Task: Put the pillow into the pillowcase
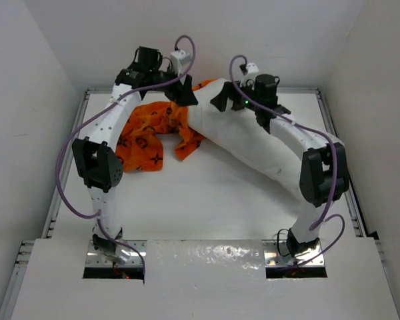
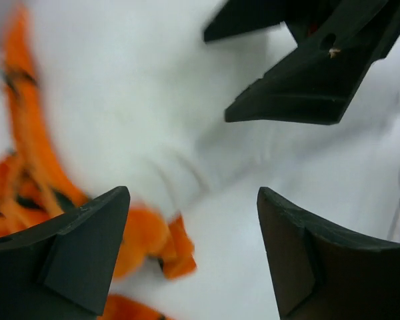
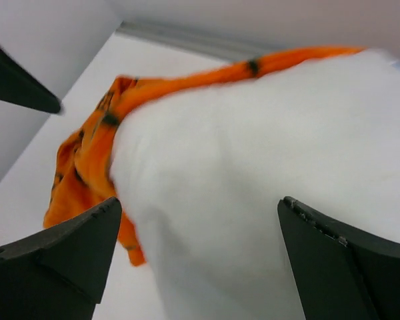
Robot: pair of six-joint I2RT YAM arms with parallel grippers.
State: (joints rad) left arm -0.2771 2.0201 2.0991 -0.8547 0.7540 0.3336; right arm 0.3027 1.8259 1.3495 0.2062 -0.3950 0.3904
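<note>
Gaping wide, left tool (image 2: pixel 193 200) and right tool (image 3: pixel 200 203) above pillow (image 1: pixel 253 143); pillowcase (image 1: pixel 147 133) bunched leftward.

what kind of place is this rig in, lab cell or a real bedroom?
Likely a lab test cell: plain white walls box in a white table, the left arm and right arm are bolted at its near edge, and a pillow and orange pillowcase lie on it.

Looks like a robotics lab test cell. Boxed in left, right and far by bare white walls (image 1: pixel 40 60). Fitted with a white table (image 1: pixel 200 200), metal rails (image 1: pixel 53 207) along its sides, and near-edge plates (image 1: pixel 110 257) carrying a cabled left arm (image 1: pixel 100 160) and right arm (image 1: pixel 320 170).
</note>
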